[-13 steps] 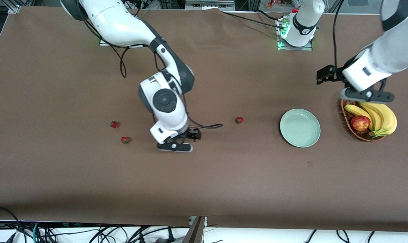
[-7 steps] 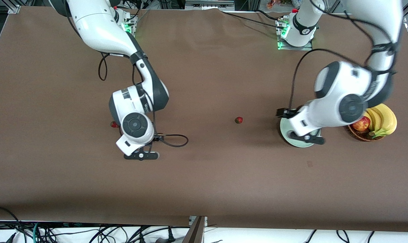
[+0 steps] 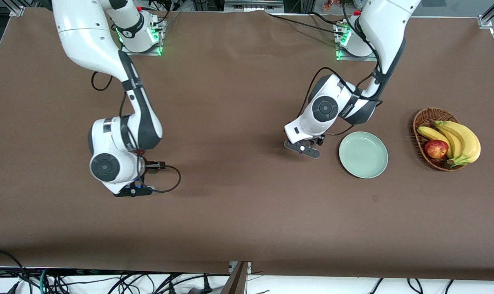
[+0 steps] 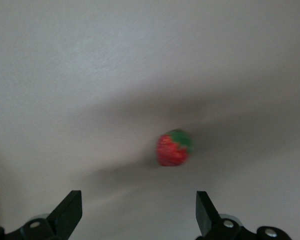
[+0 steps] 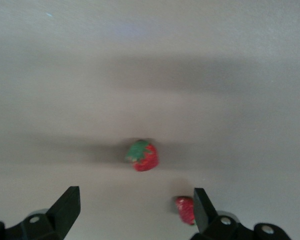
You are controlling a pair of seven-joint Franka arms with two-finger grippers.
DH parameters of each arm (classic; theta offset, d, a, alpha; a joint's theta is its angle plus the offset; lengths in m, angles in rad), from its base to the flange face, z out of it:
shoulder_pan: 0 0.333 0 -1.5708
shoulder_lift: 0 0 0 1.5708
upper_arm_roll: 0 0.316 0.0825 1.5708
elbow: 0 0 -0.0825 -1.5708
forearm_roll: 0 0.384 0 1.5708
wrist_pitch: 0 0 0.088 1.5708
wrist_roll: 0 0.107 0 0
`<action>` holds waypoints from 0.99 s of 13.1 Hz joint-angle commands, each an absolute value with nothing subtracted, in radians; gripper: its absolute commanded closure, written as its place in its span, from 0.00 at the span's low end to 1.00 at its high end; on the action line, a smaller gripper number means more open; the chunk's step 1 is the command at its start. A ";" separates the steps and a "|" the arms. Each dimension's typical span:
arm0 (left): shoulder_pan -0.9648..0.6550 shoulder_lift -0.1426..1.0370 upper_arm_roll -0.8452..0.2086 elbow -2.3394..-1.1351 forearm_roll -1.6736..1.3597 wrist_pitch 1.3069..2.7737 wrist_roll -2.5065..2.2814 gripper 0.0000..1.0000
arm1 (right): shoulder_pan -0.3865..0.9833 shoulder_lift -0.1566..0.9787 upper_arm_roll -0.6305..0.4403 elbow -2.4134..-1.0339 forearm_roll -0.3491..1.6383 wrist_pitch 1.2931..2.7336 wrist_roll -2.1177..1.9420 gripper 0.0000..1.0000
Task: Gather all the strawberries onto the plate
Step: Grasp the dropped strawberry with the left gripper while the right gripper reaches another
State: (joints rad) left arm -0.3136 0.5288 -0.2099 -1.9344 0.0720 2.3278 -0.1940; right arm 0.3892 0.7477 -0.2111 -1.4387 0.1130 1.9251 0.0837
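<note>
In the front view both wrists cover the strawberries. The left wrist view shows one strawberry [image 4: 174, 149] on the brown cloth, just ahead of my open left gripper [image 4: 138, 212] and nearer one finger. That left gripper [image 3: 302, 148] hangs low beside the mint-green plate [image 3: 363, 154], which holds nothing. The right wrist view shows two strawberries: one [image 5: 143, 155] ahead of my open right gripper [image 5: 135, 210], another [image 5: 186, 210] close against the inner side of one fingertip [image 5: 202, 207]. The right gripper [image 3: 133, 191] is low over the cloth toward the right arm's end.
A wicker basket [image 3: 419, 122] with bananas [image 3: 459, 139] and a red-yellow apple [image 3: 436, 148] stands beside the plate at the left arm's end of the table. A black cable [image 3: 171, 181] loops off the right wrist.
The right arm has swung toward its end of the table, over the two strawberries there. The left arm has come from the basket, across the plate, down over the middle strawberry.
</note>
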 commanded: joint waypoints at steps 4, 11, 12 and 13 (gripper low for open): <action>-0.311 0.577 -0.209 -1.901 0.130 2.415 -0.270 0.04 | 0.367 0.689 -0.201 -1.638 0.228 2.123 -0.040 0.00; -0.387 0.595 -0.207 -1.902 0.129 2.413 -0.362 0.12 | 0.367 0.689 -0.199 -1.689 0.230 2.210 -0.112 0.19; -0.391 0.597 -0.206 -1.902 0.130 2.413 -0.371 0.15 | 0.367 0.689 -0.199 -1.689 0.230 2.209 -0.112 0.34; -0.394 0.598 -0.206 -1.901 0.130 2.416 -0.373 0.15 | 0.367 0.689 -0.201 -1.689 0.230 2.209 -0.112 0.47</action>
